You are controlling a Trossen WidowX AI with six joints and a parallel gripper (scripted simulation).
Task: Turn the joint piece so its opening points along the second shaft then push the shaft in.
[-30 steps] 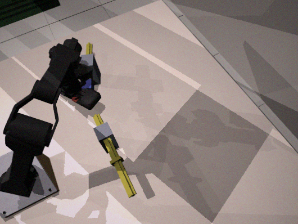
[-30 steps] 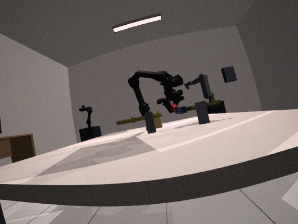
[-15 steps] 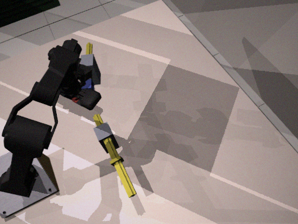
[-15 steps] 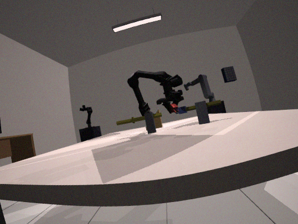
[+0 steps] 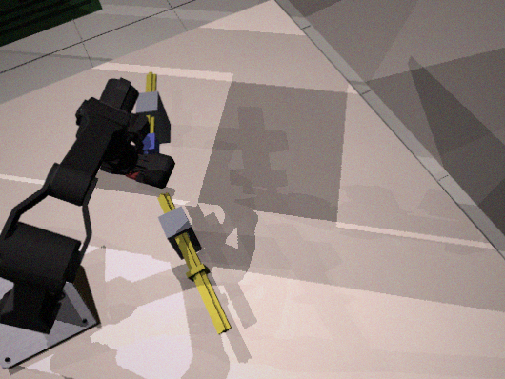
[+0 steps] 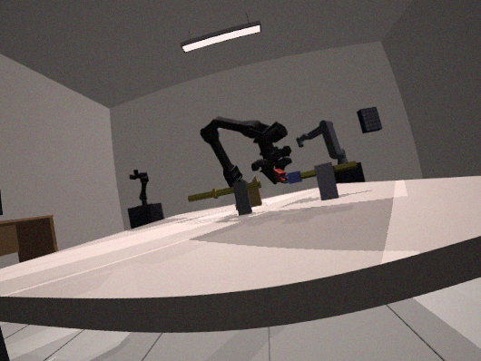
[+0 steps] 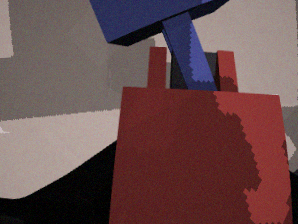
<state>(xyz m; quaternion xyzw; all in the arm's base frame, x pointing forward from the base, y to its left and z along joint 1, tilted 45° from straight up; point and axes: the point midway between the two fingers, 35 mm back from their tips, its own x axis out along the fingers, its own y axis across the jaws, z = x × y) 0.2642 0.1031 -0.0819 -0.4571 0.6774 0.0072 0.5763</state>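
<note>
The red joint piece [image 5: 132,175] [image 6: 279,172] [image 7: 185,150] is mostly hidden by the fingers in the top view. My gripper [image 5: 138,169] [image 7: 181,146] is shut on it. A blue hinge part [image 5: 150,142] [image 6: 294,177] [image 7: 150,17] joins it to the first yellow shaft [image 5: 151,83] [image 6: 347,166], which runs through a grey block [image 5: 147,102] [image 6: 327,181]. The second yellow shaft [image 5: 210,302] [image 6: 201,197] lies at an angle in its own grey block [image 5: 174,222] [image 6: 242,198]. Its inner end is apart from the joint piece. The opening's direction cannot be told.
A raised collar [image 5: 197,271] [image 6: 214,193] sits on the second shaft, on the far side of its block from the joint. The arm's base plate [image 5: 29,349] is at the lower left in the top view. Other robot arms stand in the background in the exterior view.
</note>
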